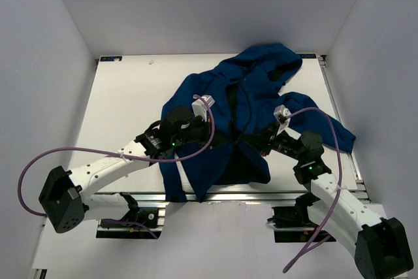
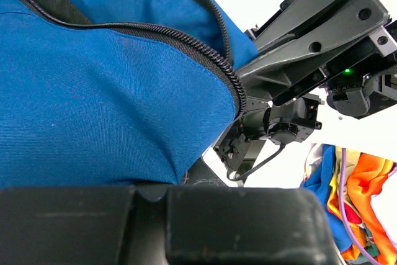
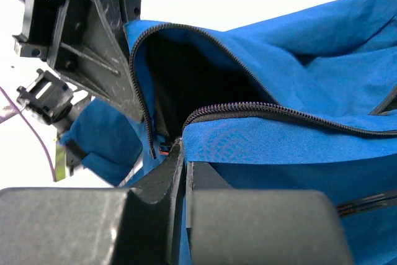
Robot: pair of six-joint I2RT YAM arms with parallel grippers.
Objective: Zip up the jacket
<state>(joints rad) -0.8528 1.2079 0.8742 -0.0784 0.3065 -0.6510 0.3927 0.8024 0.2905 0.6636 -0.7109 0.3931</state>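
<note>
The jacket (image 1: 245, 99) lies spread on the white bench (image 1: 124, 102), dark blue. Its hood (image 1: 274, 63) is on the far side of both tools, and its hem hangs just over the near edge between the two arm bases. One sleeve (image 1: 330, 132) trails out beyond the right tool, on its outer side. The front is unzipped: the two rows of the dark zipper (image 3: 248, 107) part into a wide gap showing the dark lining.

The rows come together only at the bottom end, and that end sits right at the tip of the right tool (image 3: 182, 169). The right tool is closed, its fingers pinched on the blue cloth at the foot of the zipper. A small red detail shows just above the fingertips, too small to identify.

The left tool (image 2: 164, 192) comes in from the opposite side and faces the right one across the opening, the two tips close together. It is closed too, gripping the front panel. The cloth bulges up straight from its fingers and fills most of its wrist view, with one zipper row curving across above them towards the right tool.

A purple cable (image 1: 39, 161) loops out from each arm. Past the right tool, in the left wrist view, lies a heap of orange and blue cloth (image 2: 363, 193).
</note>
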